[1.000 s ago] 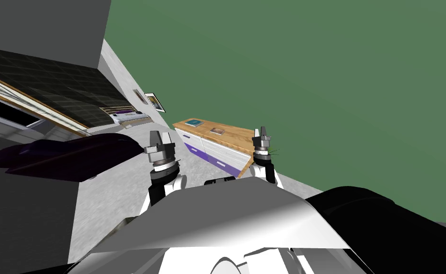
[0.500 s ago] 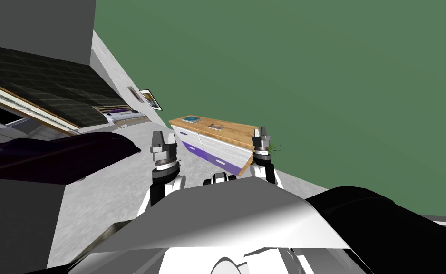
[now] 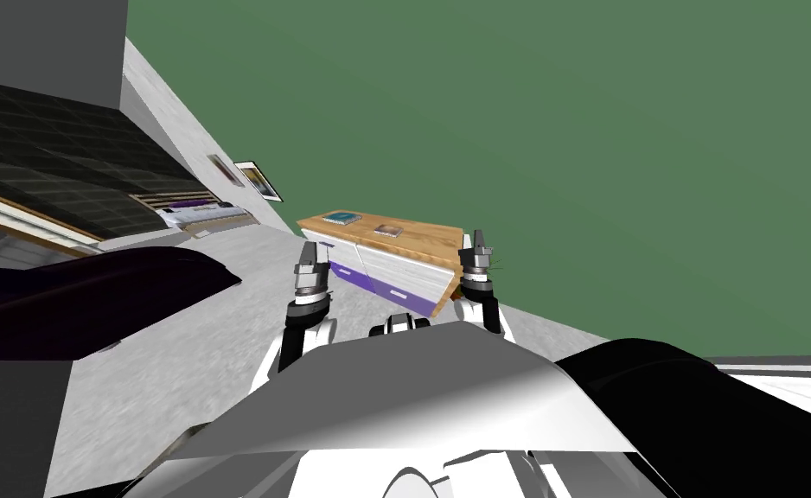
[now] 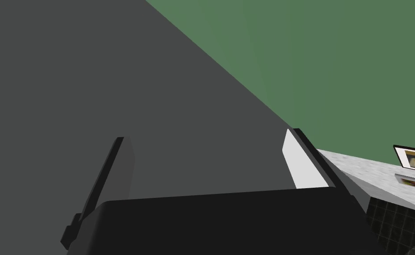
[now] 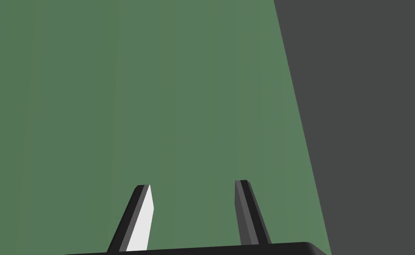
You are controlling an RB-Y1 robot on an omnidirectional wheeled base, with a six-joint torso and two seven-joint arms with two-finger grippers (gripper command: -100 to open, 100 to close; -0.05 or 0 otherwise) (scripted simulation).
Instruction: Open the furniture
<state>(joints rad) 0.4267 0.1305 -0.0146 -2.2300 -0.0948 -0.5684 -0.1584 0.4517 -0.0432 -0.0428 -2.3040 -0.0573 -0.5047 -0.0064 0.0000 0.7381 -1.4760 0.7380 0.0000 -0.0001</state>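
Note:
The furniture is a low sideboard (image 3: 399, 270) with a wooden top, white fronts and purple lower bands. It stands against the green wall a little ahead of me, and all its fronts look closed. My left gripper (image 3: 309, 257) is raised short of the sideboard's left end, apart from it. Its fingers (image 4: 300, 161) are spread wide in the left wrist view, so it is open and empty (image 4: 205, 135). My right gripper (image 3: 479, 241) is held up by the sideboard's right corner. It is open too, with nothing between its blades (image 5: 193, 183).
A teal book (image 3: 343, 217) and a small flat object (image 3: 387, 230) lie on the wooden top. Thin green leaves (image 3: 496, 259) show by the right gripper. A dark purple-black bulk (image 3: 92, 294) lies to my left and another black one (image 3: 698, 389) to my right, with grey floor (image 3: 222, 346) between.
The whole head picture has slid left, so I have turned, and the sideboard sits slightly farther from the middle. My left hand has rolled, showing its fingers edge-on. The right arm holds its pose.

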